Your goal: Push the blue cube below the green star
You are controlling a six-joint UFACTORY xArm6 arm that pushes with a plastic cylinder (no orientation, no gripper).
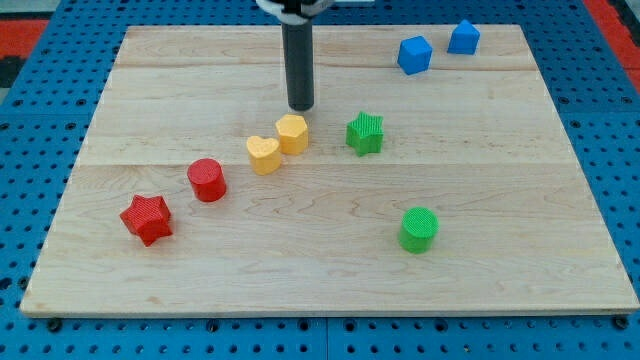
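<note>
1. Currently, my tip [300,106] stands on the board [150,70] just above the yellow hexagon [292,133], near the view's top centre. It is a bare rod: it holds nothing and touches no block, though whether it grazes the hexagon cannot be told.
2. Locate the blue cube [414,54]. It sits near the top right of the board, well apart from my tip, up and to the view's right. A second blue block [463,37], shape unclear, lies just beside it, further right.
3. Locate the green star [365,132]. It sits right of the hexagon, near the board's centre. The target spot is the bare wood just below it, above and left of the green cylinder [419,229].
4. Judged step: approach. Route my tip round the cube's upper side so that contact falls on its top face edge, between the cube and the board's top edge.
5. Push downward first, keeping the cube right of the star. A straight line toward the target would likely strike the star and shift it.
6. Once the cube is lower than the star, reposition to the cube's right side and push left until it sits below the star.
7. Keep contact centred on the cube's face; an off-centre push will probably spin it aside.
8. Avoid the second blue block and the cylinder during each pass.
</note>
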